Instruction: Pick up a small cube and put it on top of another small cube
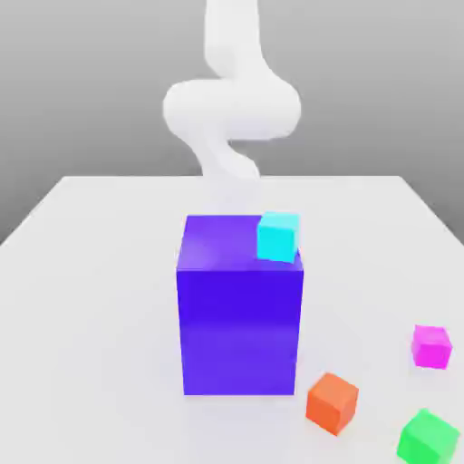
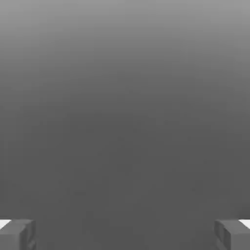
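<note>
On top of the tall blue-purple block (image 1: pixel 239 317), right at its near corner toward the exterior view's right, sits a small cyan cube (image 1: pixel 278 236). Orange cube (image 1: pixel 332 402), green cube (image 1: pixel 427 437) and magenta cube (image 1: pixel 431 346) are scattered on the white table (image 1: pixel 82 299) nearby. Gripper (image 2: pixel 125 234) is spread wide, fingertips (image 2: pixel 17 234) far apart, holding nothing.

I see a flat white table (image 1: pixel 100 272) under a plain grey backdrop. A tall blue-violet rectangular block (image 1: pixel 240 317) stands upright near the table's centre.
</note>
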You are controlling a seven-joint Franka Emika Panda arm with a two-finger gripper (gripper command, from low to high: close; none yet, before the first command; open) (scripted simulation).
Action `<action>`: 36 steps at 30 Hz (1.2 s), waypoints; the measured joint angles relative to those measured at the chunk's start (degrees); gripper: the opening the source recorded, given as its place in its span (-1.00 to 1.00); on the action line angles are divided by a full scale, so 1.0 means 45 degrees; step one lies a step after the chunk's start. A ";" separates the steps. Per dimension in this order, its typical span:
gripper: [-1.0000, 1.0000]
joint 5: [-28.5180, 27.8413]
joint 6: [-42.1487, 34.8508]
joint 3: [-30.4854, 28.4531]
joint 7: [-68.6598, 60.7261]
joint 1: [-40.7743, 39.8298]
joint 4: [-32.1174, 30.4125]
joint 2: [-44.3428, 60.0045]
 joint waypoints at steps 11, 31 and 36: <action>0.00 -0.1196 0.2412 0.2134 -0.2135 0.1898 -0.1505 0.5160; -1.00 -0.4341 0.7190 0.2419 -0.3512 0.6258 -0.2812 1.3879; -1.00 -0.4572 0.7337 0.2246 -0.3339 0.6389 -0.2755 1.4105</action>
